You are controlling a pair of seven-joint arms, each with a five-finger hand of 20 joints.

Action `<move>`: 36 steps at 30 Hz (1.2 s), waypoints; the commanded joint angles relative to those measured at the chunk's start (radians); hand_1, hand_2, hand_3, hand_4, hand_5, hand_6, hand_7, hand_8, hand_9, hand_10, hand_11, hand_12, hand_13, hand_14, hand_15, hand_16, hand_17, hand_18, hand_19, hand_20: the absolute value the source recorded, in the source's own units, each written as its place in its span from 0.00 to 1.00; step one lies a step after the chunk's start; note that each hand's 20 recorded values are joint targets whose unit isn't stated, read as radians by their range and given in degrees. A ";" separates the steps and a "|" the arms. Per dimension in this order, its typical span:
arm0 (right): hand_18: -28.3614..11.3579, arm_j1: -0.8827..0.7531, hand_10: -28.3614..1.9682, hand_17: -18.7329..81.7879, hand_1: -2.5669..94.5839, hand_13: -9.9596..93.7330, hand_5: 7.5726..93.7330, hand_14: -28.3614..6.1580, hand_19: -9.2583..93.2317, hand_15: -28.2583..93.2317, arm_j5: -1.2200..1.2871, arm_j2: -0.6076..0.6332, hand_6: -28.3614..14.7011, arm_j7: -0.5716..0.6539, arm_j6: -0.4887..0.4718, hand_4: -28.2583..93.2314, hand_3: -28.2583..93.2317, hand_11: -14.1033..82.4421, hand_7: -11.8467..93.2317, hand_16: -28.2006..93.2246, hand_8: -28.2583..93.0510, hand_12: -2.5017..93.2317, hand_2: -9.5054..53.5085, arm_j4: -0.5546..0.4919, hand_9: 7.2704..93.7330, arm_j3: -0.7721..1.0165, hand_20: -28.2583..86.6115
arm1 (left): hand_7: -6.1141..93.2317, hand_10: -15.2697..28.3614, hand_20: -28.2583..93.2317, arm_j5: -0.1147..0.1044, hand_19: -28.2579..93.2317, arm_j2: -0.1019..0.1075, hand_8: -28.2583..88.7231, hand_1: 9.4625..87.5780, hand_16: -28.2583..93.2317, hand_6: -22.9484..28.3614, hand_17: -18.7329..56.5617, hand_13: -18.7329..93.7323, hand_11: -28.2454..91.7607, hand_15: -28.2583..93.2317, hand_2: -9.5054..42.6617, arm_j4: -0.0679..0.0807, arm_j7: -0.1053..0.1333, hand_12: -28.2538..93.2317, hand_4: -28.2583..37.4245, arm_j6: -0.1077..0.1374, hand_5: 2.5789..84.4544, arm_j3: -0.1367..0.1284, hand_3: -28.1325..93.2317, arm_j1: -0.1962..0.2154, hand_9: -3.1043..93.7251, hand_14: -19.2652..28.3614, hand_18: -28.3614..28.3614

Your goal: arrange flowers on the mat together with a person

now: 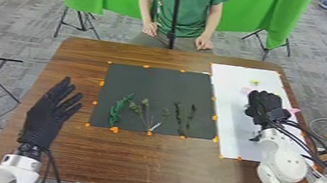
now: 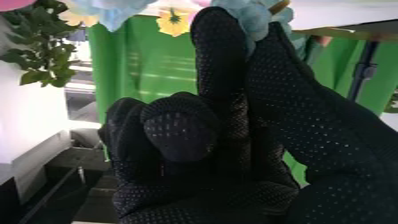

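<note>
Over the white mat (image 1: 234, 133) on the right is my right hand (image 1: 266, 103). In the right wrist view, that hand (image 2: 218, 55) has its thumb and a finger closed on a light blue flower (image 2: 251, 19), its other fingers curled. My left hand (image 1: 45, 118) hovers with straight fingers left of the dark mat (image 1: 152, 85). Several green stems lie along the dark mat's near half: a leafy sprig (image 1: 118, 108) at left, thin budded stems (image 1: 146, 110) in the middle and darker ones (image 1: 183, 119) at right. Pale yellow (image 1: 254, 83) and pink flowers (image 1: 294, 111) lie on the right.
Around the mats, orange tabs (image 1: 114, 130) mark the brown table (image 1: 125, 160). Close to my right hand, in the right wrist view, are a yellow flower (image 2: 173, 22), another light blue flower (image 2: 115, 12) and green leaves (image 2: 40, 42).
</note>
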 commanded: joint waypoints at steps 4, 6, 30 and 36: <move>0.25 0.297 0.75 0.65 0.58 0.87 0.72 0.68 1.00 0.84 0.087 -0.102 0.67 -0.202 0.186 0.00 0.89 0.32 0.58 0.45 0.22 0.51 0.00 -0.050 0.94 -0.231 0.69 | 0.19 0.56 0.30 -0.025 0.54 0.094 0.17 0.21 0.28 0.51 0.10 0.33 0.35 0.37 0.06 -0.012 0.003 0.35 0.00 0.048 0.31 -0.088 0.78 0.074 0.23 0.67 0.88; 0.25 0.380 0.75 0.65 0.58 0.87 0.72 0.68 1.00 0.84 0.126 -0.160 0.67 -0.292 0.186 0.01 0.89 0.31 0.58 0.45 0.21 0.50 0.00 -0.038 0.94 -0.295 0.69 | 0.19 0.56 0.30 -0.025 0.54 0.097 0.17 0.22 0.28 0.51 0.10 0.33 0.35 0.37 0.06 -0.008 0.003 0.35 0.00 0.052 0.31 -0.086 0.78 0.070 0.23 0.68 0.88; 0.25 0.539 0.75 0.64 0.59 0.86 0.77 0.68 1.00 0.85 -0.161 -0.581 0.72 -0.688 -0.119 0.00 0.87 0.24 0.53 0.45 0.18 0.43 0.00 0.267 0.98 -0.512 0.71 | 0.19 0.56 0.30 -0.017 0.55 0.136 0.17 0.22 0.28 0.50 0.10 0.33 0.35 0.37 0.06 0.003 0.030 0.35 0.00 0.069 0.30 -0.009 0.77 0.008 0.23 0.67 0.88; 0.25 0.541 0.77 0.64 0.59 0.86 0.78 0.68 1.00 0.85 -0.208 -0.570 0.73 -0.686 -0.119 0.00 0.86 0.23 0.51 0.45 0.18 0.41 0.00 0.290 0.98 -0.528 0.71 | 0.19 0.56 0.30 -0.018 0.55 0.154 0.17 0.22 0.28 0.50 0.09 0.33 0.35 0.37 0.07 -0.001 0.034 0.35 0.00 0.060 0.30 -0.010 0.77 0.014 0.23 0.67 0.88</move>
